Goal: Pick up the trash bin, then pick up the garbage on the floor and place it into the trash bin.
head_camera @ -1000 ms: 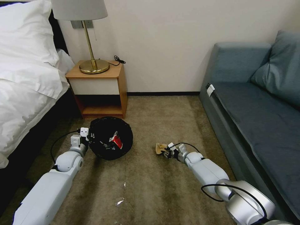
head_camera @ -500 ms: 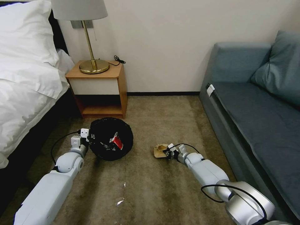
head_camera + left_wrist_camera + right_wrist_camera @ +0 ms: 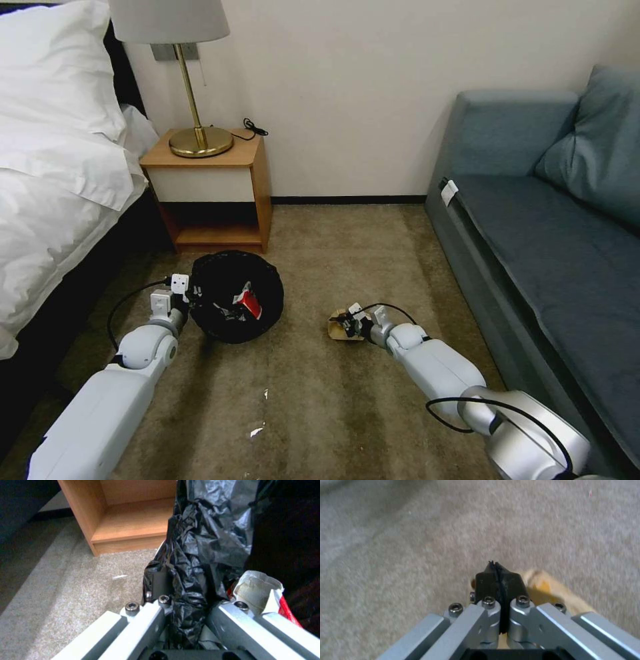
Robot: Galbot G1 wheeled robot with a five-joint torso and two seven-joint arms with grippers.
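Right gripper (image 3: 347, 325) is sitting low over the carpet (image 3: 373, 253), its black pads (image 3: 496, 580) pressed flat together. The crumpled brown paper (image 3: 338, 324) is lying at about 3 o'clock of the pads in the right wrist view, touching the fingers' side; whether any edge is pinched between them cannot be told.

Left gripper (image 3: 190, 293) is clamping the black liner (image 3: 200, 542) at the rim of the trash bin (image 3: 233, 297), at the bin's 9 o'clock in the head view, one finger outside and one inside.

Progress, as judged: the bin is in hand, and a red-and-white crushed packet (image 3: 250, 301) is already lying inside it. The brown paper is not yet binned; it is lying near the bin, at the bin's 4 o'clock. Small white scraps are also lying on the carpet in front of the bin.
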